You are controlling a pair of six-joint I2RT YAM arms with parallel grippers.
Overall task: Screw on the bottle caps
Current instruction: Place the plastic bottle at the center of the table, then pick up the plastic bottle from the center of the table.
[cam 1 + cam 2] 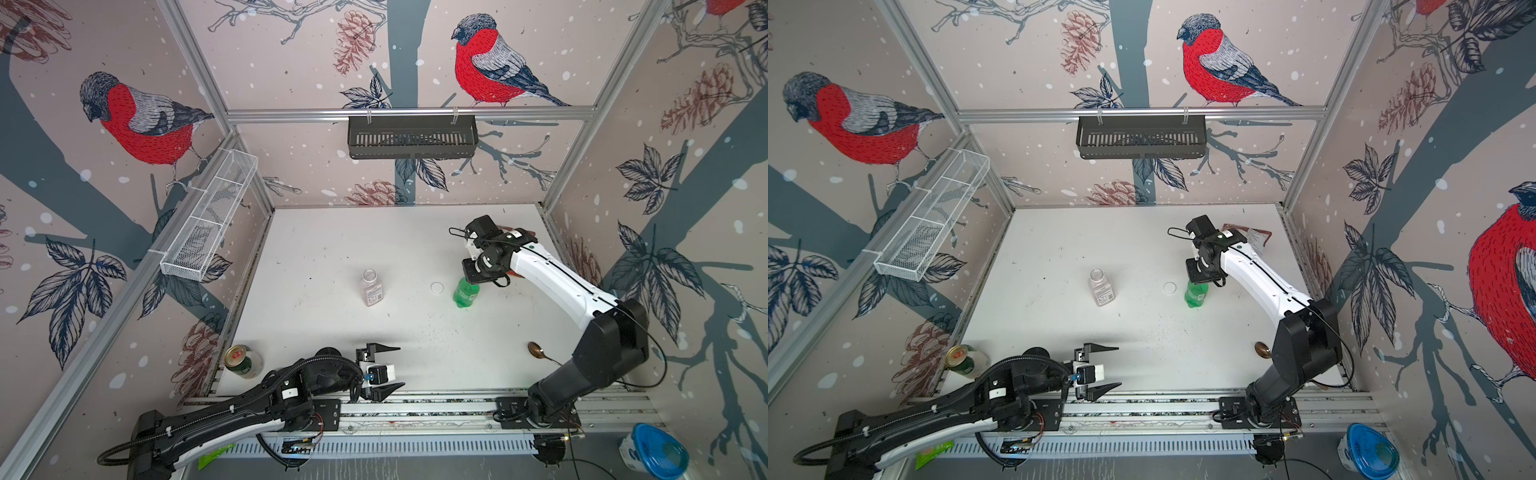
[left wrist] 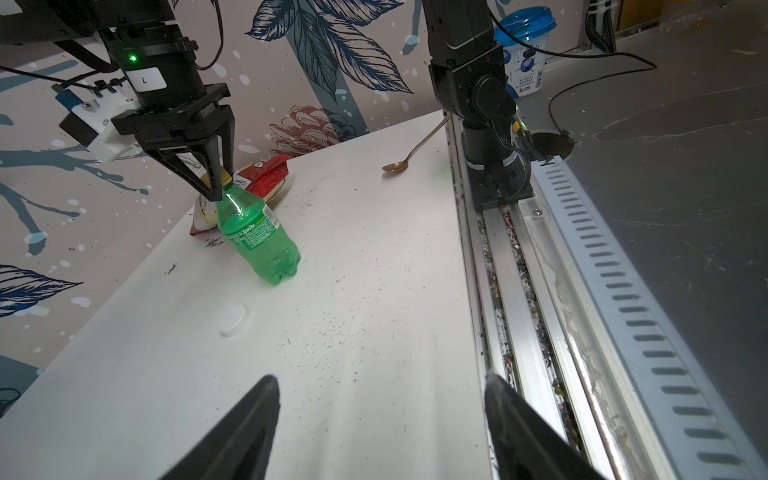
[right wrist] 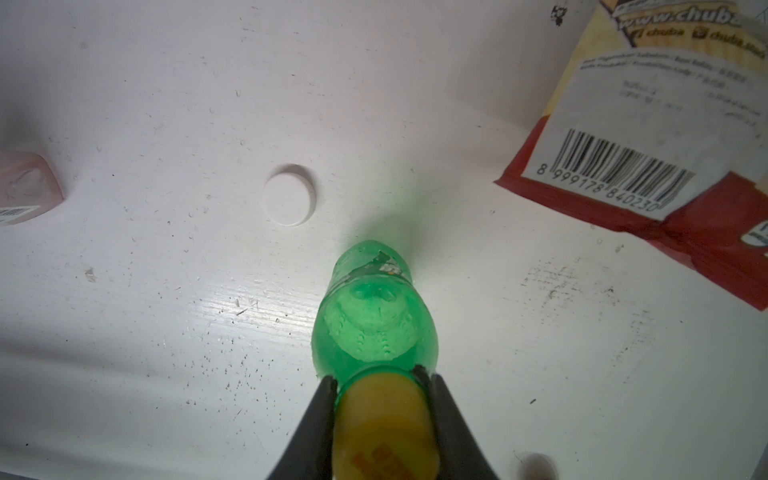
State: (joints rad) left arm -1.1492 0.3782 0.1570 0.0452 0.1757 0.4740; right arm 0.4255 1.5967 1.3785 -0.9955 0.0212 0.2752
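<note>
Over the white table's (image 1: 324,249) front edge, the left gripper (image 1: 400,366) hangs wide open and empty. The right gripper (image 3: 376,375) pinches the orange-yellow cap (image 3: 384,419) atop the upright green Sprite bottle (image 1: 466,293); the white cap (image 1: 436,287) lies between it and the uncapped clear bottle (image 1: 372,289).

A translucent green plastic bottle (image 2: 257,239) and its smooth yellow plastic cap (image 3: 384,415) are gleaming glossily. The matt white counter (image 2: 374,311) is showing scuffs, a metal spoon (image 2: 395,167) shining.

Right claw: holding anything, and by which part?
Right claw straddles the yellow cap at its sides, atop the green bottle; whether it presses them cannot be told. Left claw is open, empty.
</note>
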